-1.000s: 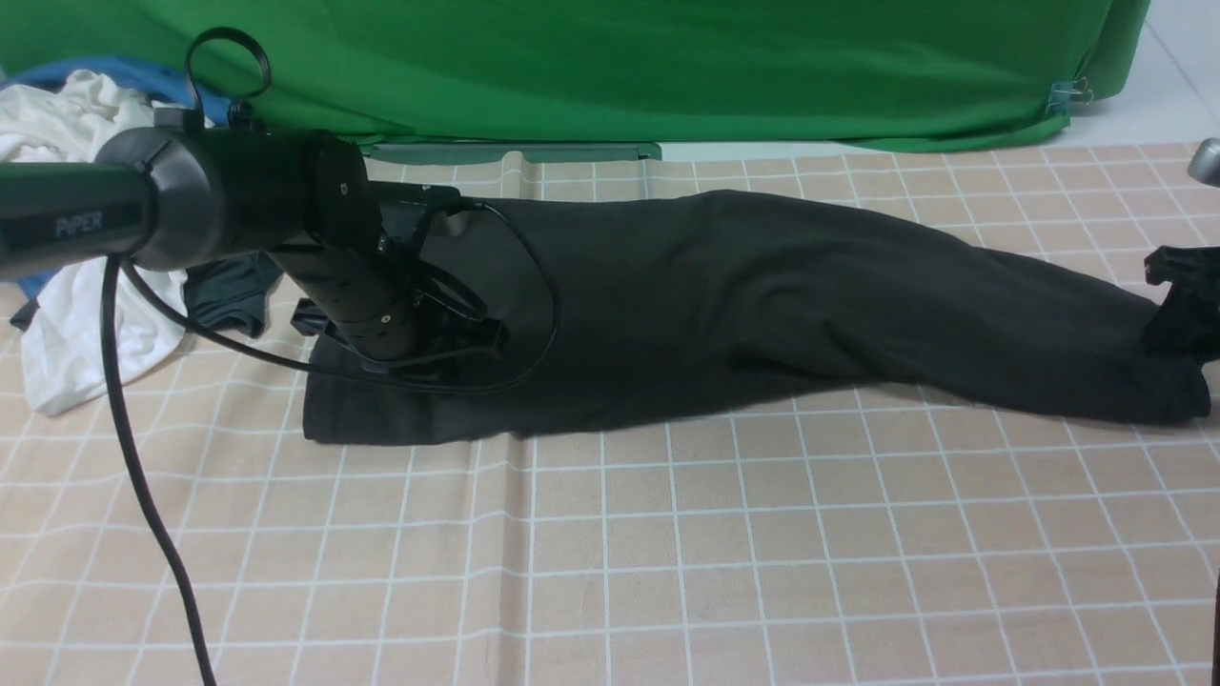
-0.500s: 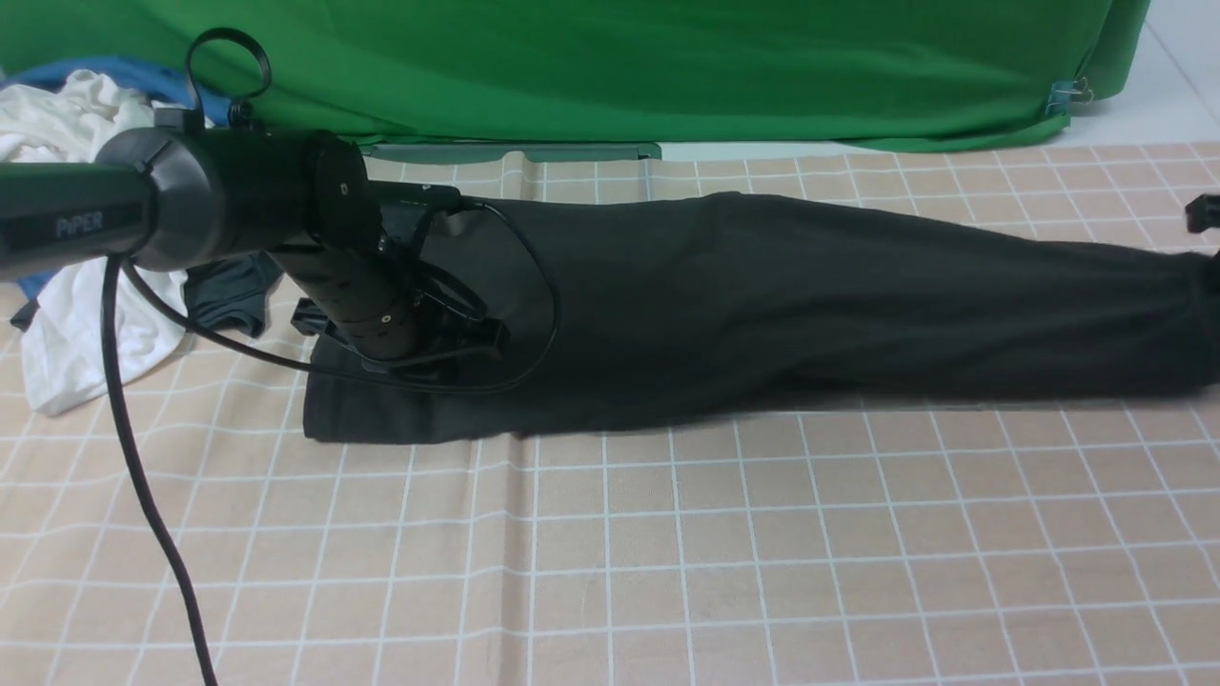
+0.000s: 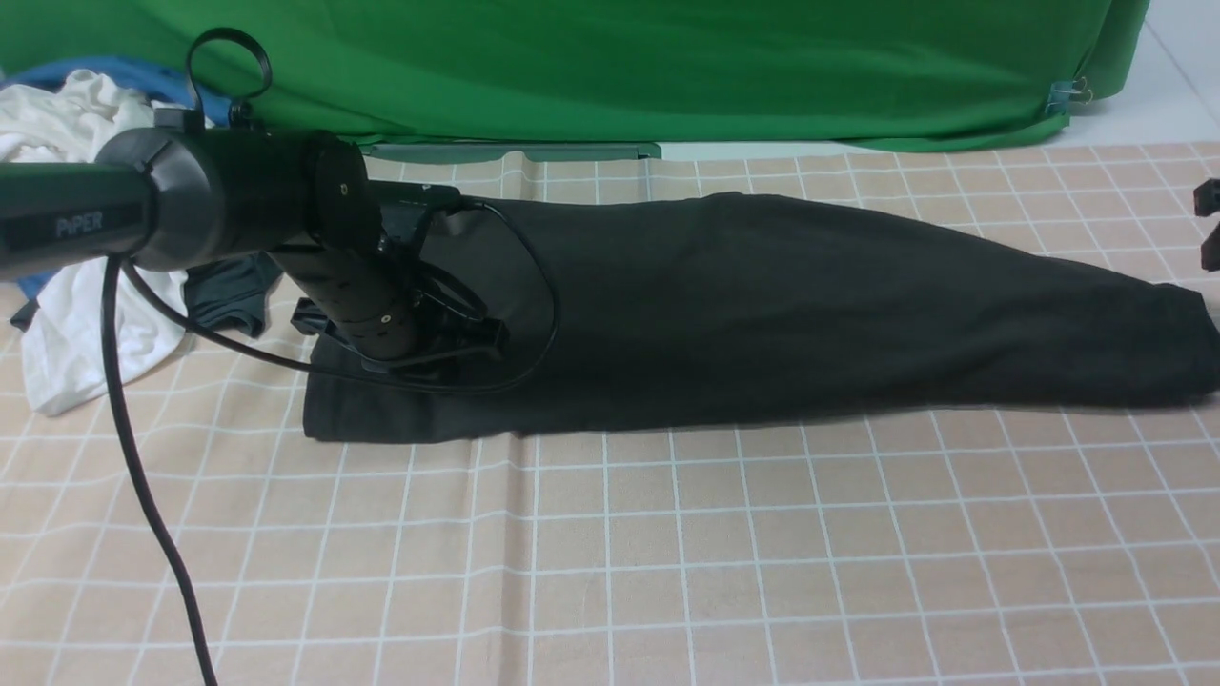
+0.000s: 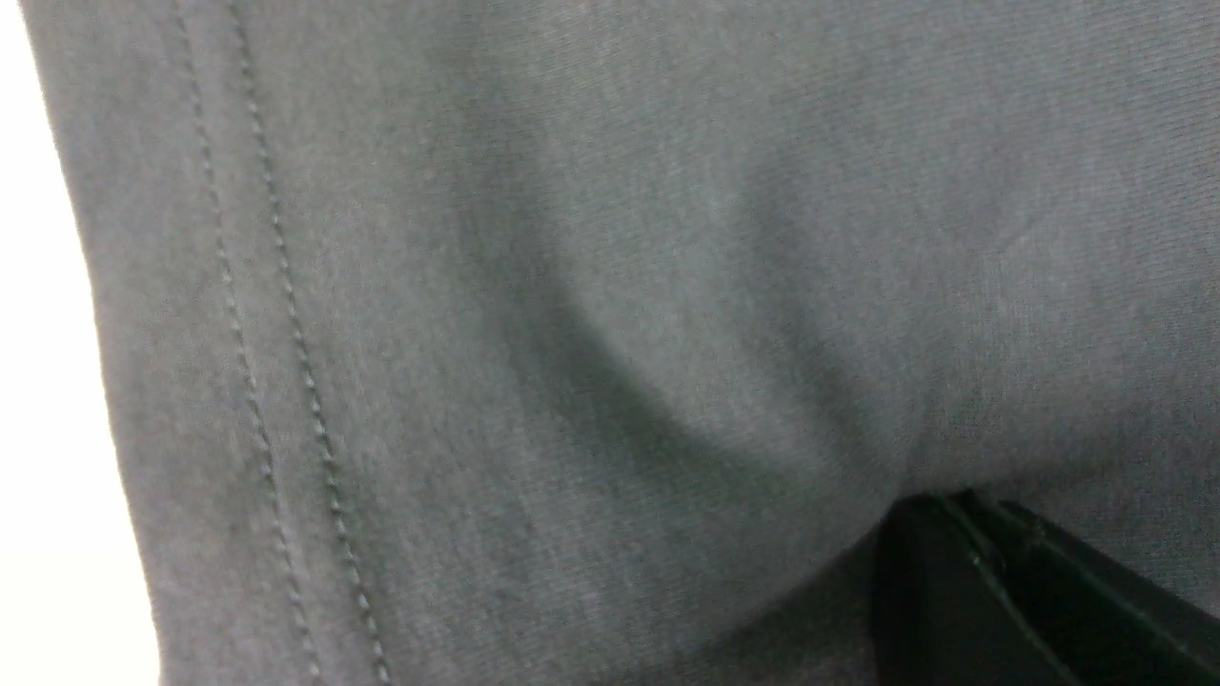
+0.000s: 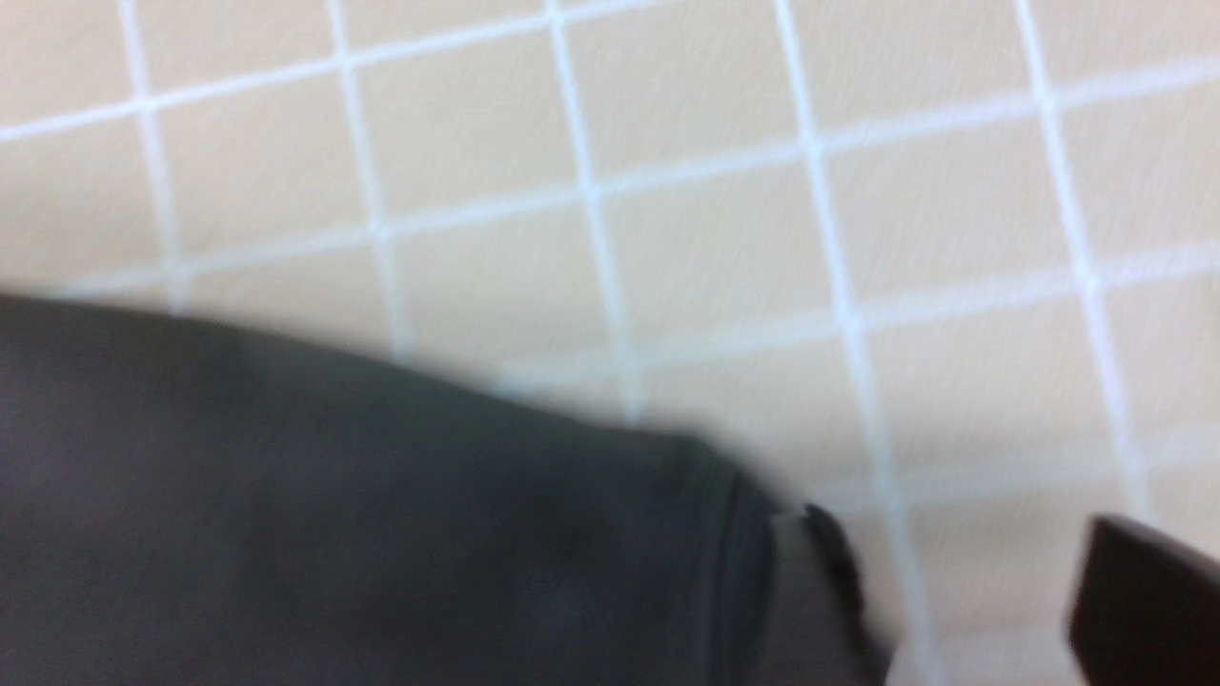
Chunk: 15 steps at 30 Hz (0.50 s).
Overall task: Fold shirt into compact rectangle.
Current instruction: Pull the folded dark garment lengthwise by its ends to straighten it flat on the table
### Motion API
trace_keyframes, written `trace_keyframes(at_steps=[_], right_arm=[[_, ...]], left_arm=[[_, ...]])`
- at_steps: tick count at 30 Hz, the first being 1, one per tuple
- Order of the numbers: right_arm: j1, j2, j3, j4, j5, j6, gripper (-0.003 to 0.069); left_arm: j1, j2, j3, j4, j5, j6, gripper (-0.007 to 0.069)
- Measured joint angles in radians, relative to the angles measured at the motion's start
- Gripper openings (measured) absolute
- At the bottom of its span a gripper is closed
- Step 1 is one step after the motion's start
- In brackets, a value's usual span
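Observation:
The black shirt (image 3: 762, 305) lies on the checked cloth as a long band folded lengthwise, running from left to the right edge. My left gripper (image 3: 477, 348) is shut, its tips (image 4: 963, 543) pressed down onto the shirt's (image 4: 610, 286) left end, close to a stitched hem. My right gripper (image 3: 1210, 224) hovers at the far right, just past the shirt's other end. Seen from the right wrist, it (image 5: 982, 591) is open with only tablecloth between its fingers (image 5: 1144, 600). The shirt's edge (image 5: 381, 534) lies beside one finger.
A crumpled white shirt (image 3: 67, 286), a small dark teal garment (image 3: 229, 295) and a blue cloth (image 3: 143, 71) lie at the back left. A green backdrop (image 3: 610, 67) closes off the rear. The left arm's black cable (image 3: 143, 495) hangs over the tan checked tablecloth (image 3: 667, 553).
My right gripper pulled the shirt's right end outward, then opened and let it go. That end now lies flat on the table. The left arm has not moved.

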Motion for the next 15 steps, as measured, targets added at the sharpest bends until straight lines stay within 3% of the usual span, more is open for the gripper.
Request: trace_keyframes(at_steps=[3,6,15], right_arm=[[0.000,-0.021,-0.005,-0.005,0.167,0.018,0.0522],[0.000,-0.024,0.016,-0.022,0.229,0.034,0.0536],[0.000,0.051,0.076,-0.003,0.160,0.051,0.0523]], left_arm=[[0.000,-0.001,0.000,0.000,0.002,0.000,0.0018],[0.000,-0.002,0.000,-0.002,0.003,0.000,0.0018],[0.000,-0.003,0.000,-0.002,0.008,0.000,0.0018]])
